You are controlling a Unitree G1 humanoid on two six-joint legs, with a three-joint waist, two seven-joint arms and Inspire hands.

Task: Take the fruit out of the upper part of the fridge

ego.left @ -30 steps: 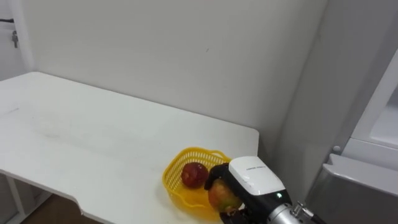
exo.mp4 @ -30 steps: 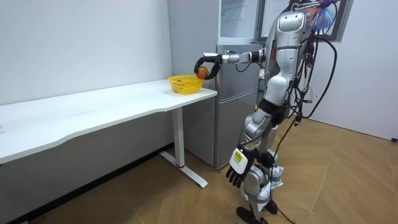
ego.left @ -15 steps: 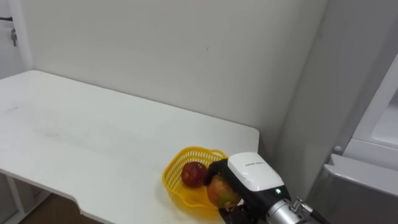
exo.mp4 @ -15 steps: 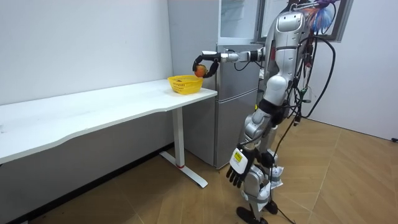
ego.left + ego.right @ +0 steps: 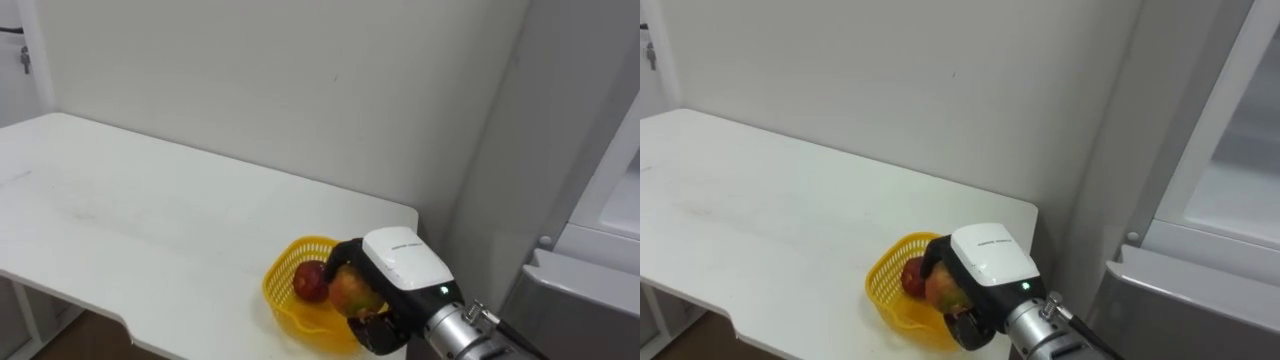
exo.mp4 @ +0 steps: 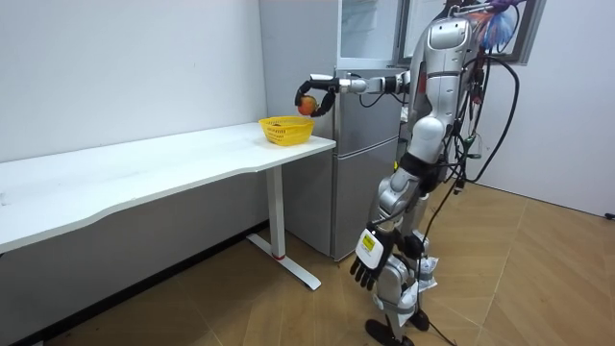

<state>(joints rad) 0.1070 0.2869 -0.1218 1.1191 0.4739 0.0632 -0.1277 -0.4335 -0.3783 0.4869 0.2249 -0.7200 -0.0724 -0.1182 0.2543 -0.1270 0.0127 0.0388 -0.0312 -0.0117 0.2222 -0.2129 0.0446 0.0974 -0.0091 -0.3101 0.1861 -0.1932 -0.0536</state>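
My right hand [image 5: 402, 266] is shut on an orange-red fruit [image 5: 346, 291] and holds it just above the yellow basket [image 5: 277, 285]. The basket stands at the right end of the white table [image 5: 150, 220], and a red apple [image 5: 308, 284] lies in it. In the room view the right hand [image 6: 320, 94] keeps the fruit [image 6: 306, 105] just above the basket [image 6: 285, 130], with the arm stretched out from the fridge [image 6: 370, 144]. My left hand [image 6: 368, 259] hangs open beside my leg.
I stand in front of the grey fridge, which sits just right of the table's end. Its upper compartment [image 5: 610, 190] shows pale at the right edge. A white wall runs behind the table. The table's long left stretch [image 6: 115, 178] is bare.
My right hand has lifted the fruit and carried it a little to the left, over the basket. The left hand has stayed put.
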